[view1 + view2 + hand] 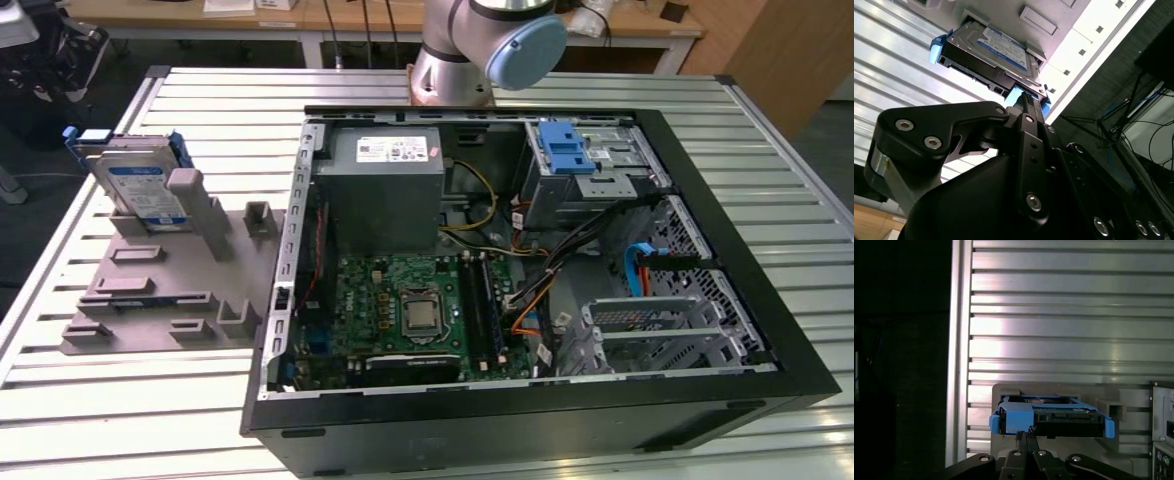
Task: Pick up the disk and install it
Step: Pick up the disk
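Blue-framed and silver, the disk [140, 188] stands on edge in a grey holder [160, 285] on the slatted metal worktop [120, 410], just to the exterior view's left of an open black computer case [534, 425]. In both wrist views the gripper [1027, 432] points at the disk's blue bracket edge, jaws closed together with nothing visibly held between them

Place: robotics lab or workshop, by the look of it
Table: slatted metal table [747, 140], robot arm [447, 70] standing at its far edge
On it: opened computer case [534, 420], grey parts fixture [160, 290]
Behind: wooden tables [160, 15] carrying papers
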{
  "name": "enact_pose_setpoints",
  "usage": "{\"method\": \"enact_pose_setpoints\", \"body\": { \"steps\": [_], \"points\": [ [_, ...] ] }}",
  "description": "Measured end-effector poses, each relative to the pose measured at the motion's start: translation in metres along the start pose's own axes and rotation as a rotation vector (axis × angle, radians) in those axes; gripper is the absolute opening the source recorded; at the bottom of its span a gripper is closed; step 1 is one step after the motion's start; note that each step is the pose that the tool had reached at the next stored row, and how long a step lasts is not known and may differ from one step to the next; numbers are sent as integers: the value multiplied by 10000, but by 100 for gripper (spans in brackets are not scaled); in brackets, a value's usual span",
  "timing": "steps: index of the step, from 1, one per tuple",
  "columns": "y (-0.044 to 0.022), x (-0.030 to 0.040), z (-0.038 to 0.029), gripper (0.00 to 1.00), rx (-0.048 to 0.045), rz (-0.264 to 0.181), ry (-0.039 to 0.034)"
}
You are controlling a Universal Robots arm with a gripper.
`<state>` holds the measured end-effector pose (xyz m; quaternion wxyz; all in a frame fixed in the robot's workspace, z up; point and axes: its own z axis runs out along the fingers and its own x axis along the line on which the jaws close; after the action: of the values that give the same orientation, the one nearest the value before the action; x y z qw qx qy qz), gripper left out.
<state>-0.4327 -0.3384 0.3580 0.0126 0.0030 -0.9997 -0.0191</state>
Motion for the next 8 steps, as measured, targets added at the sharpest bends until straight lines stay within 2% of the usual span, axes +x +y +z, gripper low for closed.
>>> {"method": "enact_pose_setpoints", "body": {
  "steps": [8],
  "points": [
    [0,0,0,11,1,-42,2]
  ]
}}
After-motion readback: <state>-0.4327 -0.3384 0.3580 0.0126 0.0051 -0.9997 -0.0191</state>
